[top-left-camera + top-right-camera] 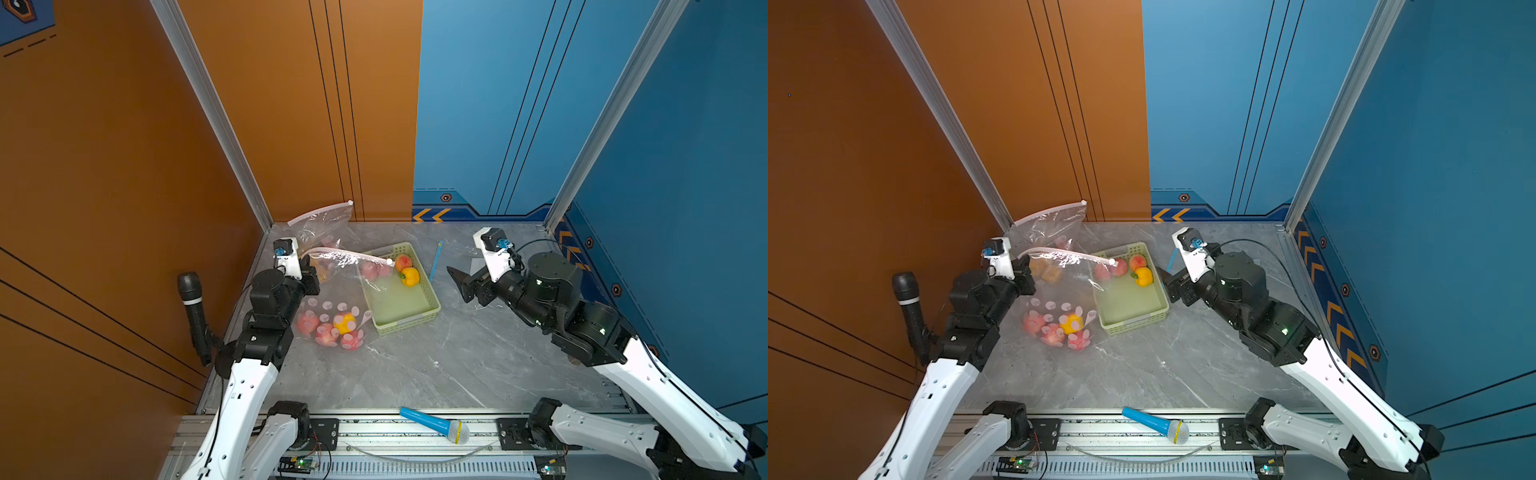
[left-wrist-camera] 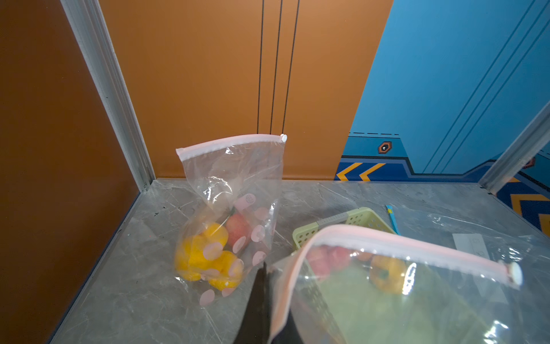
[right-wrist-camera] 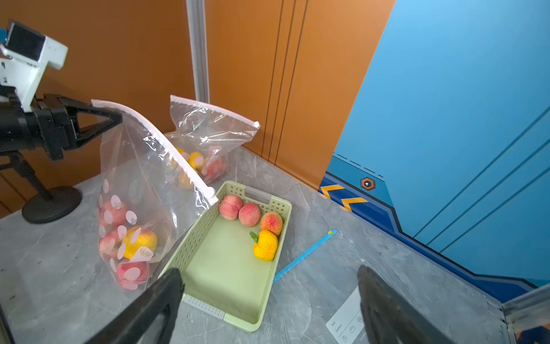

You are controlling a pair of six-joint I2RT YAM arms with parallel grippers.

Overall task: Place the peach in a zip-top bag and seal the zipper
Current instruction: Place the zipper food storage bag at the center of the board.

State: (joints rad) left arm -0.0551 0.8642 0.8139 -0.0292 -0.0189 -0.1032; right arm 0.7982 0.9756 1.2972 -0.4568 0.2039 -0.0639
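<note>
Beneath the clenched left end effector (image 3: 117,114), a zip-top bag (image 3: 143,178) hangs with its bottom clear of the tabletop (image 1: 415,365). The jaws pinch one corner of its pink zipper strip (image 3: 166,143), a grip that seems meant to keep the mouth raised and taut, so that the strip has something to pull against. Peaches (image 3: 132,272) lie heaped low inside the bag, below that end effector, along with one yellow fruit. The white slider (image 3: 210,192) sits at the strip's far end from the left end effector, on the side toward the right one. The strip reads as one closed band in the left wrist view, so the seal looks done or nearly so.

Well apart from the bag, the right end effector (image 1: 457,284) stands released, jaws wide with nothing between them. The green basket (image 3: 190,238) lies between the two end effectors, with three more peaches (image 3: 249,214) and a yellow fruit (image 3: 265,245) at its far end. Beyond the left end effector, a second filled bag (image 3: 208,140) leans at the wall with its zipper shut. Just beside the right one, a flat bag with a blue strip (image 3: 306,253) lies on the tabletop, apparently spare.
</note>
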